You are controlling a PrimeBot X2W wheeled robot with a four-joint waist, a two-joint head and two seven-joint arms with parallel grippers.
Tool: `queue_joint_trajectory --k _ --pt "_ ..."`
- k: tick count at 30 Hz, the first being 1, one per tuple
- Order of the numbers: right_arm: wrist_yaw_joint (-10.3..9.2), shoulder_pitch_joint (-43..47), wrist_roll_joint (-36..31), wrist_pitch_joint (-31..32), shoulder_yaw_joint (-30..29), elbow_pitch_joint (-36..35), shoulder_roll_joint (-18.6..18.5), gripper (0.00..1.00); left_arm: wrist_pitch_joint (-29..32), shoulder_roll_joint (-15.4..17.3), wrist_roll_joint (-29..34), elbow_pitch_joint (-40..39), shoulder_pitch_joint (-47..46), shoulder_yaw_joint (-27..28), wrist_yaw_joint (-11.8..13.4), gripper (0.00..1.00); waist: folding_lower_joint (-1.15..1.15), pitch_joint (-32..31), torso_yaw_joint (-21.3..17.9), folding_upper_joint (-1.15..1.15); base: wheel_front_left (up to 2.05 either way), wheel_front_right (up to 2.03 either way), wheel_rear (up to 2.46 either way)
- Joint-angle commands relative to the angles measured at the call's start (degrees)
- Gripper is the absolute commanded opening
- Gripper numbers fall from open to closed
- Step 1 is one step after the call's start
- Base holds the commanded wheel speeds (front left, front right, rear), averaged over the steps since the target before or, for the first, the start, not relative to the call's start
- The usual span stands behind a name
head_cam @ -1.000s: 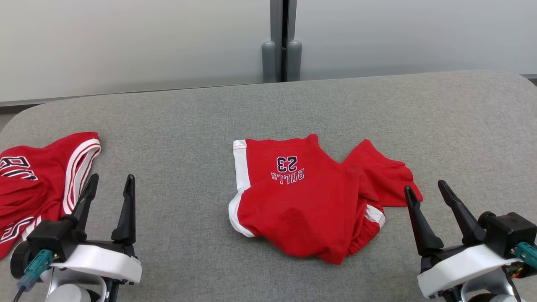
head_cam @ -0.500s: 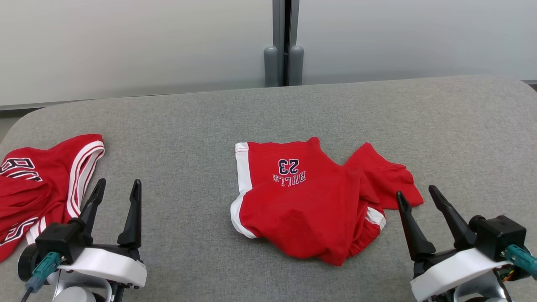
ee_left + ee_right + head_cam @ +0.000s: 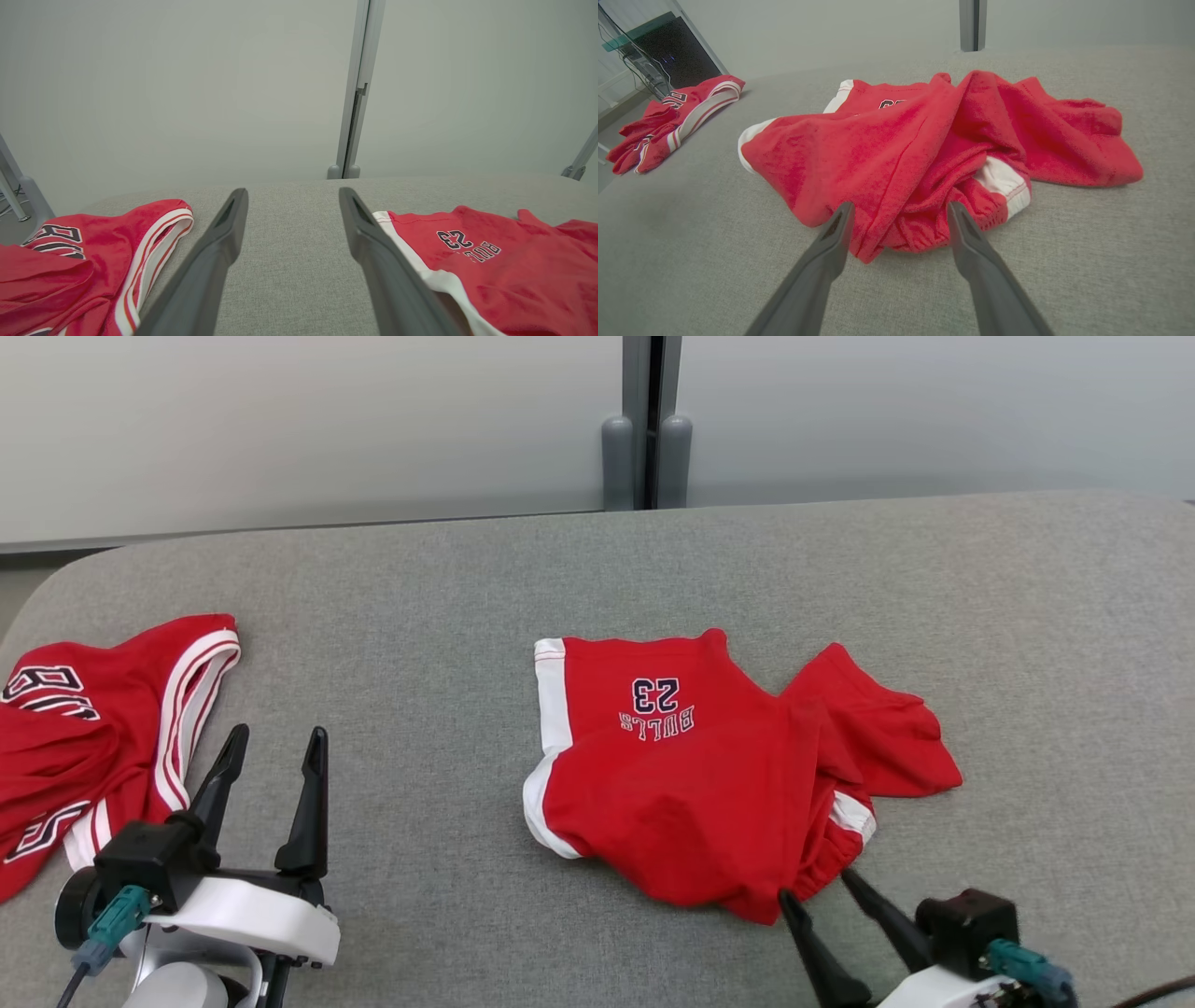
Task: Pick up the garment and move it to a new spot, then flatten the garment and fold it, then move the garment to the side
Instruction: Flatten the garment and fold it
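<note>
The garment (image 3: 700,775) is a pair of red shorts with white side stripes and "BULLS 23" print, lying crumpled in the middle of the grey table (image 3: 420,616); it also shows in the left wrist view (image 3: 490,261) and the right wrist view (image 3: 901,144). My right gripper (image 3: 818,887) is open, its fingertips just short of the garment's bunched near corner, which sits between them in the right wrist view (image 3: 901,206). Off to the garment's left, my left gripper (image 3: 278,737) stands open over bare table with nothing between its fingers (image 3: 293,193).
A second red jersey garment (image 3: 93,737) with white trim lies at the table's left edge, close beside my left gripper (image 3: 84,247) (image 3: 668,116). A grey post (image 3: 644,457) and pale wall panels stand behind the table. The table's far and right areas are bare cloth.
My right gripper has swung left and lower in the head view, up to the garment's near corner. The left gripper stayed nearly still. The head camera also moved a little.
</note>
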Motion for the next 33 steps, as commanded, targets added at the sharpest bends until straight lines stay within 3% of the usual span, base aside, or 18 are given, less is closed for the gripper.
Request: queue_joint_trajectory --k 1,6,7,9,14,23,33 --pt "0.0 0.47 0.36 0.07 0.85 1.14 -0.53 1.0 -0.2 -0.12 0.19 0.11 -1.04 -0.06 -0.17 1.0 0.0 0.66 0.47 0.0 0.0 0.0 0.0" --pt "0.0 -1.77 0.43 -1.35 3.55 5.6 -0.73 1.0 -0.23 -0.76 0.72 0.44 -2.21 -0.06 -0.4 1.0 0.0 2.12 0.83 0.0 0.0 0.0 0.0" --pt "0.0 -2.21 0.09 -1.53 3.77 6.4 -0.82 0.6 -0.23 -0.83 0.75 0.56 -2.43 -0.03 -0.5 1.0 0.0 2.3 0.86 0.0 0.0 0.0 0.0" --pt "0.0 -3.15 0.84 -2.05 4.23 7.51 -0.47 0.0 -0.24 -1.03 0.78 0.68 -2.92 0.03 -0.7 1.0 0.0 2.64 0.94 0.0 0.0 0.0 0.0" --pt "0.0 -5.03 1.6 -4.22 4.67 6.94 -0.78 0.0 -0.25 -1.52 1.37 0.88 -3.16 0.41 -0.92 1.0 0.0 3.01 0.91 0.0 0.0 0.0 0.0" --pt "0.0 -8.38 0.95 -4.06 -1.41 1.42 -1.94 0.0 -0.26 -2.37 2.8 0.05 -4.44 1.14 -1.32 1.0 0.0 4.59 1.19 0.0 0.0 0.0 0.0" --pt "0.0 -18.21 0.4 -0.58 -8.07 0.64 -5.69 0.0 -0.26 -5.52 4.42 -0.66 -9.99 0.4 -3.16 1.0 0.0 11.21 6.05 0.0 0.0 0.0 0.0"
